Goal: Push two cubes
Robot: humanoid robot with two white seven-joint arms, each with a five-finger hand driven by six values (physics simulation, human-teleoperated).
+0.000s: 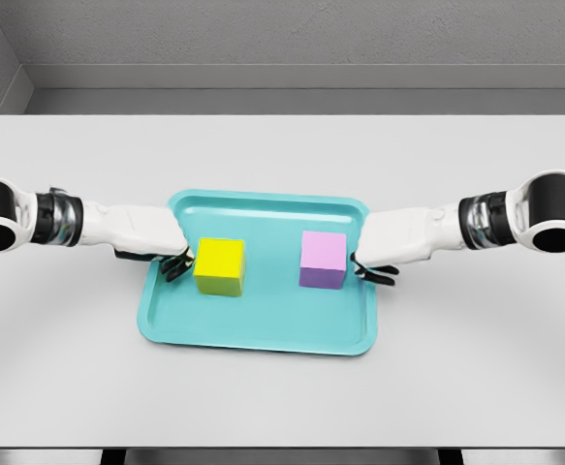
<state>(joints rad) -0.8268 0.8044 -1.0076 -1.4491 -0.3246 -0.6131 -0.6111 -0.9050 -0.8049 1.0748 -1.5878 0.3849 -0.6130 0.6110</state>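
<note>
A yellow cube (220, 265) and a purple cube (323, 259) sit apart on a teal tray (263, 325). My left hand (176, 263) reaches in from the left, its dark fingers right against the yellow cube's left face. From the other side, my right hand (370, 271) has its fingers at the purple cube's right face, over the tray's right rim. Both hands have loosely extended fingers and hold nothing. A gap of bare tray separates the two cubes.
The tray lies in the middle of a light grey table (282, 155). A grey wall runs behind the table's far edge.
</note>
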